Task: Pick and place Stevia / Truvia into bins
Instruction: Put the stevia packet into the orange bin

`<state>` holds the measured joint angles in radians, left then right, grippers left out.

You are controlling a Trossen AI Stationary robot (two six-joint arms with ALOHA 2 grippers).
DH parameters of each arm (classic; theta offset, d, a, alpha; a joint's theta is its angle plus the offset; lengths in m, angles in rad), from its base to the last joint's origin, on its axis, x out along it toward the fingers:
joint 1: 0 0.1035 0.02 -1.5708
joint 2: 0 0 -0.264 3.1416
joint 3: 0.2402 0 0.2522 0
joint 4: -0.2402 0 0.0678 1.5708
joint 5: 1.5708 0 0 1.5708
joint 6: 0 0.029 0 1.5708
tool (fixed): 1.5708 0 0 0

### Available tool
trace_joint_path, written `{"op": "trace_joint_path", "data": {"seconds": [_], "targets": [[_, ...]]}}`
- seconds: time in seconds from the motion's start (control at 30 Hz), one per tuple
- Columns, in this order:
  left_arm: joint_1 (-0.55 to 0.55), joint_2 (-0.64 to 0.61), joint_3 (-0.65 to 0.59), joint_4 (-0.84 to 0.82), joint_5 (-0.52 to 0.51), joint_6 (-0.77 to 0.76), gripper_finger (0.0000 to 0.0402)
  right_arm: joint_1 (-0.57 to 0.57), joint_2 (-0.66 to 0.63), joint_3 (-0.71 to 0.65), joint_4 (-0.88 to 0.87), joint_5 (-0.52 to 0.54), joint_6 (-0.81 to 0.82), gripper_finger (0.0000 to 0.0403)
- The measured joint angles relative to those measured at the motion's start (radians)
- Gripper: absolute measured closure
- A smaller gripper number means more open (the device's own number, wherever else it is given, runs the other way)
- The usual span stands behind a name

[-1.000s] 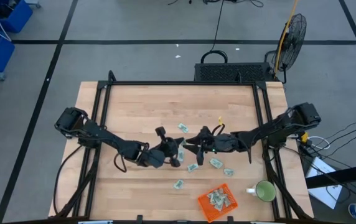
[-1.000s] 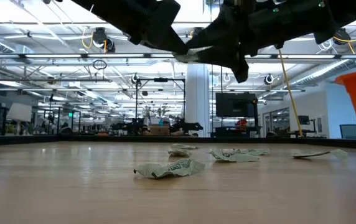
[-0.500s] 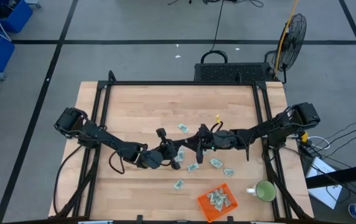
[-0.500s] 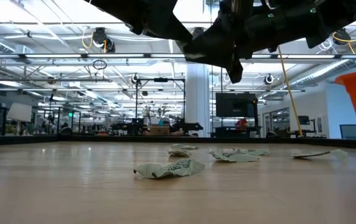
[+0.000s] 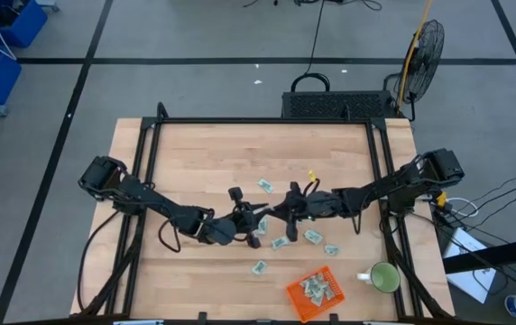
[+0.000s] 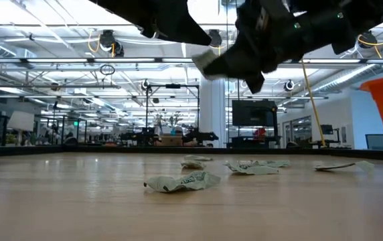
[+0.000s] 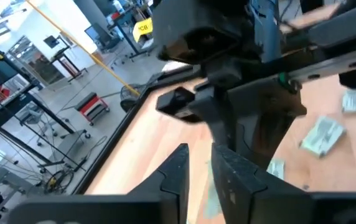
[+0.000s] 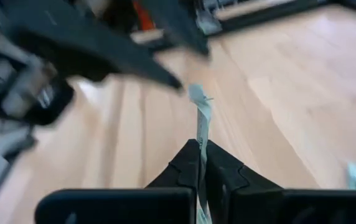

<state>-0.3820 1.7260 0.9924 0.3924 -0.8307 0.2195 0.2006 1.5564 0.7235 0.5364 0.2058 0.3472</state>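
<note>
Above the middle of the table my right gripper (image 5: 273,217) (image 8: 201,149) is shut on one pale Stevia / Truvia sachet (image 8: 198,109) (image 6: 203,61). My left gripper (image 5: 253,226) (image 7: 201,155) faces it from the left, open, with a finger on either side of the sachet's free end. Several more sachets lie flat on the wood (image 5: 313,236) (image 5: 259,267) (image 5: 264,185). The orange bin (image 5: 298,301) stands near the front right with a few sachets inside. My right gripper pinches the sachet's near end (image 8: 200,134) between its two fingers. They come in about level from the table's right. The sachet stands edge-on, sticks out past the fingertips toward the left gripper, and is lifted well clear of the table.
A round green mug (image 5: 384,278) stands right of the bin near the front right corner. Black frame rails run along the table's left, right and far sides (image 5: 267,121). Bare wood lies at the far half and the front left.
My right gripper, already at the sachet in my left gripper, has shut on it. My left gripper's fingers have parted from the sachet. The sachet has stayed in the air above the table's middle.
</note>
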Motion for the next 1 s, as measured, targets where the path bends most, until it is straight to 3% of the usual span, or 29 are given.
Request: {"op": "trace_joint_path", "data": {"seconds": [0.2, 0.37, 0.5, 0.73, 1.0], "targets": [[0.004, -0.023, 0.0, -0.127, 0.0, -0.095, 0.0293, 0.074, -0.075, 0.025, -0.327, 0.0, 0.013, 0.0401], [0.064, -0.074, -0.001, -0.254, 0.1, -0.242, 0.0278, 0.204, -0.151, 0.086, -0.544, -0.06, 0.072, 0.0401], [0.156, -0.11, 0.0, -0.356, 0.244, -0.321, 0.0277, 0.294, -0.175, 0.088, -0.582, -0.133, 0.091, 0.0402], [0.308, -0.093, 0.0, -0.389, 0.524, -0.359, 0.0277, 0.443, -0.14, 0.066, -0.584, -0.234, -0.05, 0.0396], [0.386, -0.001, -0.001, -0.384, 0.543, -0.396, 0.0277, 0.503, -0.071, 0.001, -0.45, -0.186, 0.009, 0.0385]]}}
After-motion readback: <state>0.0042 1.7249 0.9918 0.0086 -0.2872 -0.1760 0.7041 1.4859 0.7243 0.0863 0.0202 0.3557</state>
